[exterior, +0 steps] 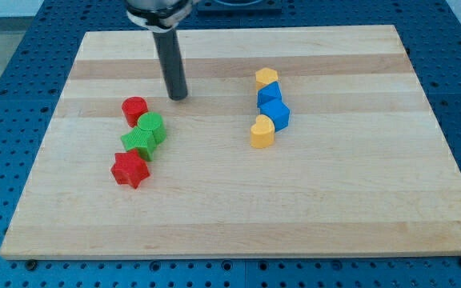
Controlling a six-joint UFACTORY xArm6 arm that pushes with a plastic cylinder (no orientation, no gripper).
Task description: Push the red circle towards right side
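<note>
The red circle (134, 108) lies on the wooden board (238, 200) at the view's left, at the top of a small cluster. My tip (178, 97) stands on the board just to the right of and slightly above the red circle, apart from it. Below the red circle sit a green circle (153, 126), a green star-like block (139, 142) and a red star (130, 169), touching one another in a line.
At the view's centre right a second cluster runs top to bottom: a yellow block (266, 78), two blue blocks (269, 95) (277, 114) and a yellow heart-like block (262, 132). Blue perforated table (6, 72) surrounds the board.
</note>
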